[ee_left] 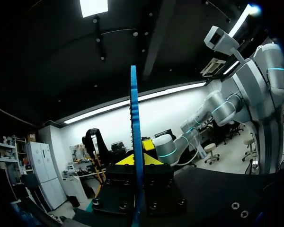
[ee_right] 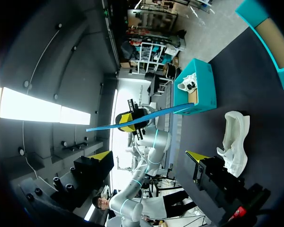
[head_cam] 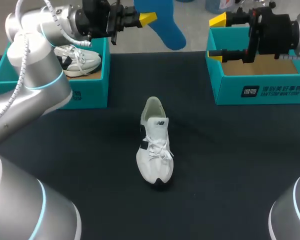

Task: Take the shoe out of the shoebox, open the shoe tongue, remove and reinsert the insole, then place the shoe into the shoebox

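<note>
White shoe (head_cam: 155, 145) lies mid-table (head_cam: 230, 150), black surface, between two teal shoeboxes (head_cam: 90, 92).
Left gripper (head_cam: 145, 19), raised, clamps the blue insole (head_cam: 167, 25); right gripper (ee_right: 149, 156) gapes wide above the right-hand shoebox (head_cam: 260, 90).

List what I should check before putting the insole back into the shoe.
1. Grip: left gripper shut on insole, held high: ok.
2. Target: shoe upright on table, opening facing up: ok.
3. Access: tongue pulled open enough: cannot tell.
4. Helper: right gripper open and empty, free to steady the shoe: ok.
5. Destination: right box empty inside: ok.
</note>
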`<state>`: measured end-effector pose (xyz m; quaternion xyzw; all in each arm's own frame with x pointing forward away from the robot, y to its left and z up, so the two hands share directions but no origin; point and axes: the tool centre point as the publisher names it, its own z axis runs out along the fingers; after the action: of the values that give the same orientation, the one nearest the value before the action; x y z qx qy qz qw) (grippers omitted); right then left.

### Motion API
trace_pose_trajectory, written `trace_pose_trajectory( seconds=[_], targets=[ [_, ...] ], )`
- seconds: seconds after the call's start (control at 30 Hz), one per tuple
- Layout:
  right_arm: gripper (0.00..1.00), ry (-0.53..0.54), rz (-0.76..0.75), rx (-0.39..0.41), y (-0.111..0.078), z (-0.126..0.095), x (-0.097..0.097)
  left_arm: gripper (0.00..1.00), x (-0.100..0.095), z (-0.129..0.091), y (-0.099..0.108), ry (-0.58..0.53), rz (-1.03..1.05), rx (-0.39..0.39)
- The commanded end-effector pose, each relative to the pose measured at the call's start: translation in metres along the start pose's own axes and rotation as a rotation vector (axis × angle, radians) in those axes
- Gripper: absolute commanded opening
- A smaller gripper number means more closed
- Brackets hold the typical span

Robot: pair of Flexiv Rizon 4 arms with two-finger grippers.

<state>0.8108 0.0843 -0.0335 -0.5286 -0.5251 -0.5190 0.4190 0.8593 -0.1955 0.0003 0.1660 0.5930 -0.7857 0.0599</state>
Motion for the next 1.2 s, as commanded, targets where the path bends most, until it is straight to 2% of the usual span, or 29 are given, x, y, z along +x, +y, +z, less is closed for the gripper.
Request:
trace_pose_trajectory(
  seconds=[0.03,0.17,0.23,0.27,0.3,0.4,0.47,0.57,0.63,0.73,1.2],
  targets=[
    [1.00,-0.001,0.001,0.000,0.001,0.001,0.000,0.00,0.003,0.001,0.002,-0.008,0.002,0.005],
    [1.00,-0.001,0.001,0.000,0.001,0.001,0.000,0.00,0.003,0.001,0.002,-0.008,0.002,0.005],
    [1.00,-0.001,0.001,0.000,0.001,0.001,0.000,0.00,0.007,0.004,0.000,0.059,0.134,-0.071],
    [1.00,-0.001,0.001,0.000,0.001,0.001,0.000,0.00,0.008,0.004,0.000,0.098,0.270,-0.142],
    [1.00,-0.001,0.001,0.000,0.001,0.001,0.000,0.00,0.010,0.004,0.003,0.146,0.363,-0.218],
    [1.00,-0.001,0.001,0.000,0.001,0.001,0.000,0.00,0.010,0.001,0.013,0.228,0.621,-0.345],
    [1.00,-0.001,0.001,0.000,0.001,0.001,0.000,0.00,0.010,0.001,0.016,0.244,0.762,-0.326],
    [1.00,-0.001,0.001,0.000,0.001,0.001,0.000,0.00,0.013,-0.001,0.026,0.298,0.945,-0.344],
    [1.00,-0.001,0.001,0.000,0.001,0.001,0.000,0.00,0.011,-0.001,0.029,0.261,0.998,-0.286],
    [1.00,-0.001,0.001,0.000,0.001,0.001,0.000,0.00,0.013,-0.002,0.033,0.324,1.186,-0.250],
    [1.00,-0.001,0.001,0.000,0.001,0.001,0.000,0.00,0.013,-0.002,0.033,0.324,1.186,-0.250]
  ],
)
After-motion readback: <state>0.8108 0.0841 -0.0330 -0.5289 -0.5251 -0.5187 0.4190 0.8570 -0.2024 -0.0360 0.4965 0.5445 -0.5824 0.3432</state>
